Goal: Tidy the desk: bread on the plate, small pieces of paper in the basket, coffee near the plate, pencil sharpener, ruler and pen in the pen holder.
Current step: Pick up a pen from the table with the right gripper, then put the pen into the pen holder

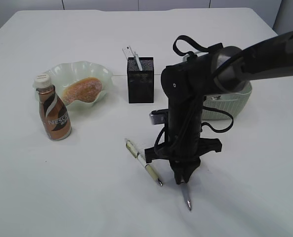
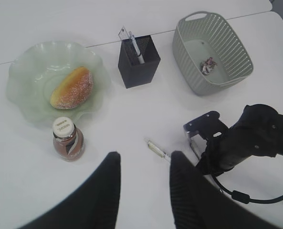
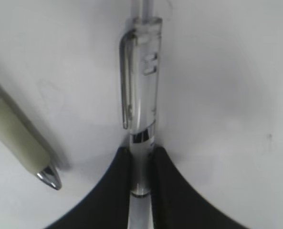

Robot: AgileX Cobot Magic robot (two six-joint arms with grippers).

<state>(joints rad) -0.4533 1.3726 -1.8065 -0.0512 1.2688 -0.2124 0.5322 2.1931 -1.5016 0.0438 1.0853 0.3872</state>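
Nearest the exterior camera, at 6 o'clock on the desk [image 1: 87, 197], the right claw [image 1: 184, 181] points straight down. Its two black fingers [image 3: 120, 181] are clenched on a clear pen [image 3: 143, 100], whose tip rests on the desk below the claw. A second pen [image 1: 144, 160], cream-barrelled, lies flat just beside it at 9 o'clock, apart from the claw.

The left claw [image 2: 142, 191] hovers above the near desk, released, with nothing between its fingers.

The pen holder [image 1: 140, 79] stands upright at 12 o'clock from the right claw. The ruler [image 1: 130, 52] and what appears to be a slim white item stand inside it; the item's identity cannot be confirmed.

The plate [image 1: 62, 71] sits at 10 o'clock with the bread [image 1: 83, 90] inside it. The coffee [image 1: 54, 114] stands upright just beside the plate, on its near side.

The basket [image 2: 236, 52] sits at 2 o'clock, partly hidden by the right arm in the exterior view. A crumpled piece of paper [image 2: 208, 66] lies on its floor.
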